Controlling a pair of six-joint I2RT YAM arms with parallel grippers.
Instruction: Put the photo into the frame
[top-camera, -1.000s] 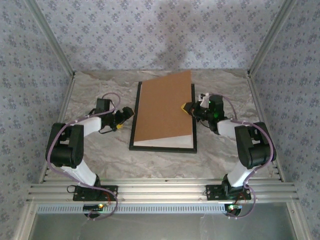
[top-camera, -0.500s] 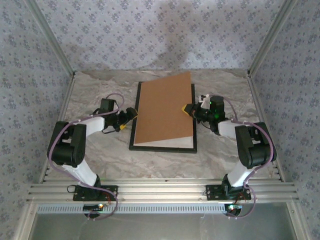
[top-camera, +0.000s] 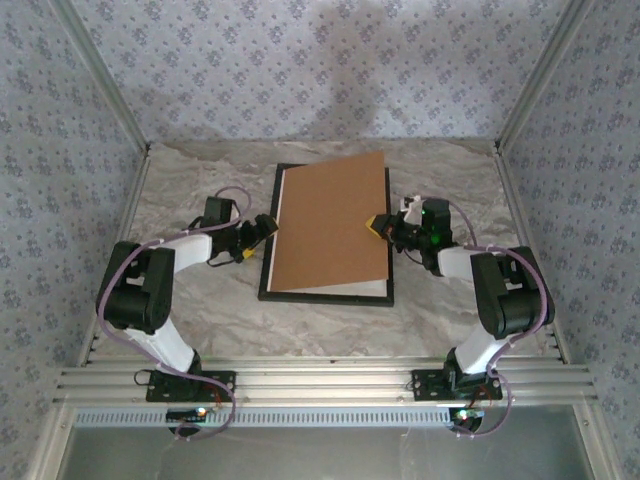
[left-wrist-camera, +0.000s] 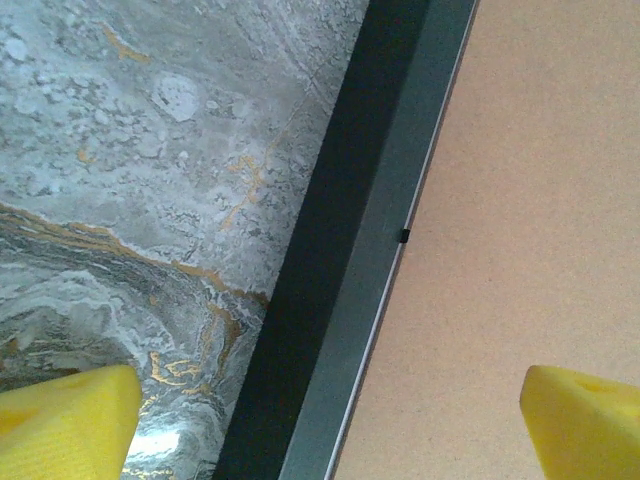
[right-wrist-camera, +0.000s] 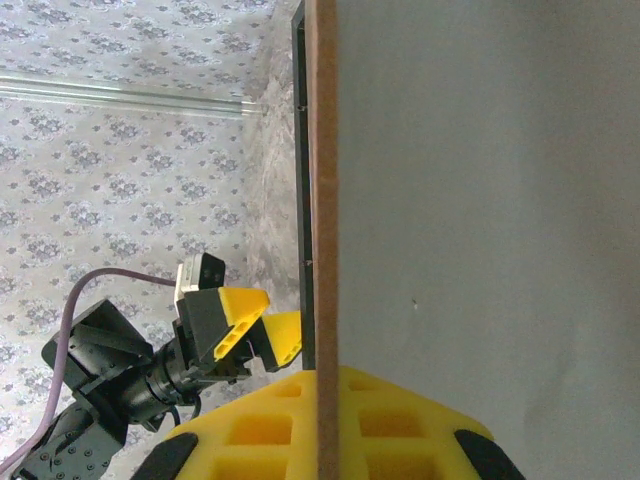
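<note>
The frame (top-camera: 325, 297) lies flat on the tabletop (top-camera: 180, 190), with a pale strip of the photo (top-camera: 330, 288) seen inside it under the backing board (top-camera: 330, 220). The board's right edge is clamped, slightly raised, by the right gripper (top-camera: 380, 224). The left gripper (top-camera: 257, 238) is spread wide, empty, at the frame's left rail. Judged next: the board is to be lowered squarely into the frame.

Smooth black frame (top-camera: 325, 297) — matt brown fibreboard backing board (top-camera: 330, 225); marbled table (top-camera: 440, 312).

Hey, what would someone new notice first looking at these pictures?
A big brown board in the middle of the table, lying over a thin black frame. The right tool pinches the board's right edge, while the left tool hangs open over the frame's left edge.
</note>
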